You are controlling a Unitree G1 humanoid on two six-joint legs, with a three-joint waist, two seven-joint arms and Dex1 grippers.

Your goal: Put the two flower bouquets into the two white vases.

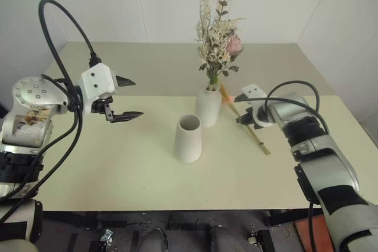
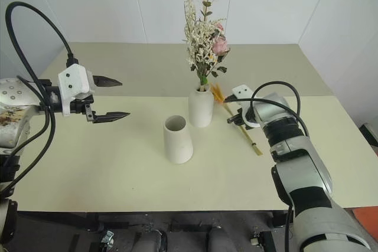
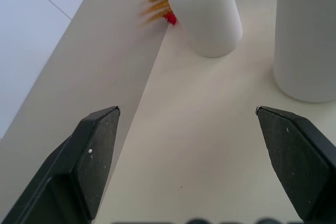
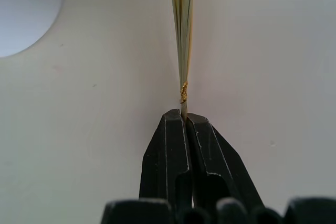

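The bushy bunch [image 1: 217, 39] already stands in the bottle vase [image 1: 208, 105]. The cone vase [image 1: 189, 138] is empty, just in front of it. The orange plume bunch [image 1: 248, 127] lies on the table [image 1: 118, 163], right of the vases. The right gripper [image 4: 184, 115] is pinched tight on its thin stems. The left gripper [image 1: 125, 97] hangs wide open with nothing in it, left of the vases. The stems are skinny and bendy, so they could slip out or snap when lifted. The long bunch could also bump the bottle vase and tip it.
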